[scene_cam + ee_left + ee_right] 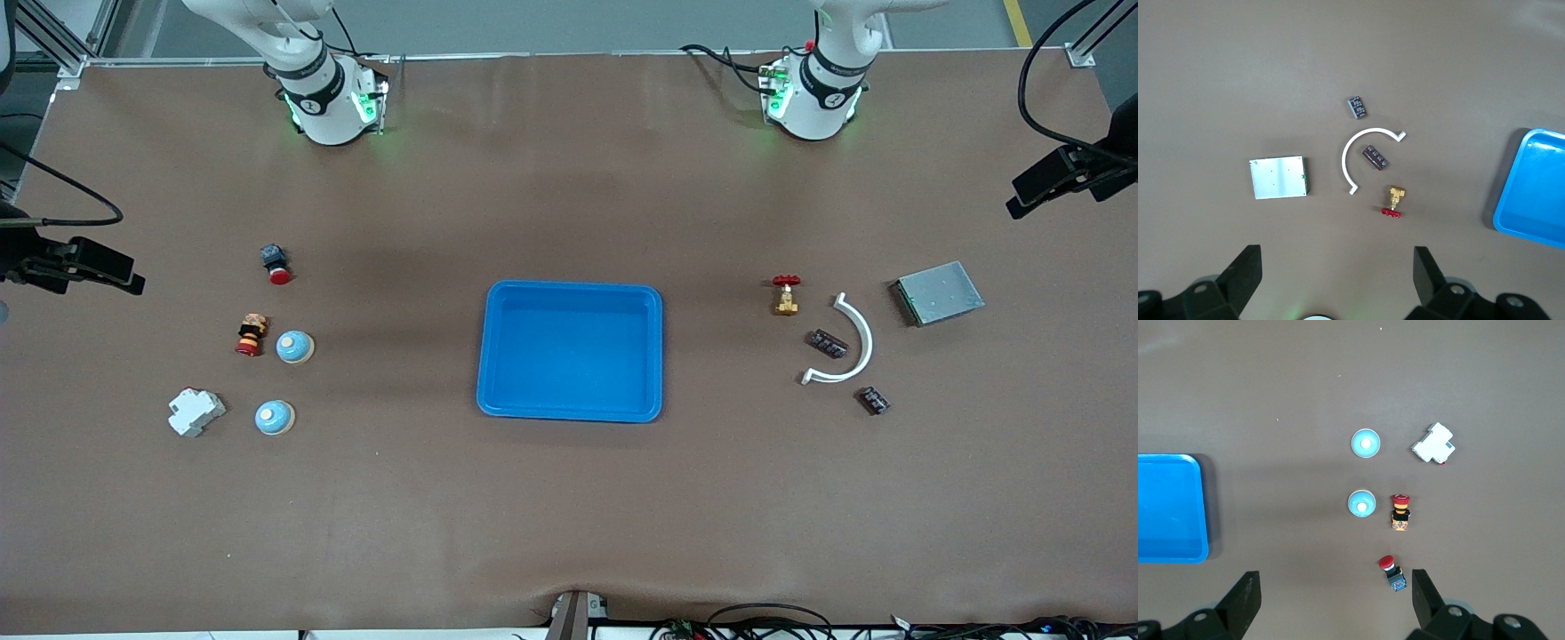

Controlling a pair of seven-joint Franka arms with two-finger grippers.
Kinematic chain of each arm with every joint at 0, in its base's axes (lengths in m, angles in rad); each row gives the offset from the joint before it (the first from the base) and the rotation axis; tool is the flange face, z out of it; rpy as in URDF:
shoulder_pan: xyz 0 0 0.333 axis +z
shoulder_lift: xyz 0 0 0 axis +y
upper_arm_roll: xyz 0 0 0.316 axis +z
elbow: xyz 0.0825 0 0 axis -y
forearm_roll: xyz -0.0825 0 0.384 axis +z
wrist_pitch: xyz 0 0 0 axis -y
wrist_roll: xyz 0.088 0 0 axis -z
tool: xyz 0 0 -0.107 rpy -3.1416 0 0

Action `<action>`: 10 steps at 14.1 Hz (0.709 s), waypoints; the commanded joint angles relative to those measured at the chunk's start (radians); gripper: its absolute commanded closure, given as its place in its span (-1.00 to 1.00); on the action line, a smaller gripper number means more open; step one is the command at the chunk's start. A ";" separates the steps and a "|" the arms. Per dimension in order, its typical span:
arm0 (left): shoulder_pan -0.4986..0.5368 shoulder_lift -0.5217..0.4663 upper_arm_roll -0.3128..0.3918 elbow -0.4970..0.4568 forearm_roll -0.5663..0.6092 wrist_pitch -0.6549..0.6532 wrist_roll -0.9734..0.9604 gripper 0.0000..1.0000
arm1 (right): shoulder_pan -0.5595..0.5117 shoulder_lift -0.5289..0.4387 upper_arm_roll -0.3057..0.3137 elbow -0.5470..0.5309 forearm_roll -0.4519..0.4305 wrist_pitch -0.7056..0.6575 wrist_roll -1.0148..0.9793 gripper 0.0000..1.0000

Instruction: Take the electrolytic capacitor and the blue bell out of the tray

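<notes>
Two light blue bells (294, 347) (275, 417) sit toward the right arm's end of the table; both show in the right wrist view (1361, 504) (1365, 443). Two small dark capacitors (826, 343) (873, 400) lie toward the left arm's end and show in the left wrist view (1375, 157) (1356, 106). A blue tray (498, 356) stands empty mid-table. My left gripper (1336, 267) is open and empty, high over the table near the capacitors. My right gripper (1335, 587) is open and empty, high over the table near the bells. Both grippers show in the front view.
A red-handled brass valve (785, 294), a white curved strip (859, 342) and a grey metal box (939, 292) lie by the capacitors. Two red push buttons (276, 263) (252, 335) and a white breaker (196, 412) lie by the bells.
</notes>
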 commanded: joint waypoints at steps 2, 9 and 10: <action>-0.002 -0.023 0.006 -0.026 -0.020 -0.003 0.016 -1.00 | -0.028 -0.042 0.031 -0.017 -0.006 0.004 0.018 -1.00; -0.006 -0.021 0.003 -0.023 -0.020 -0.008 0.016 -1.00 | -0.028 -0.083 0.021 -0.049 -0.011 0.000 0.016 -1.00; -0.006 -0.021 0.003 -0.022 -0.020 -0.017 0.020 -1.00 | -0.028 -0.091 0.021 -0.064 -0.011 0.004 0.018 -1.00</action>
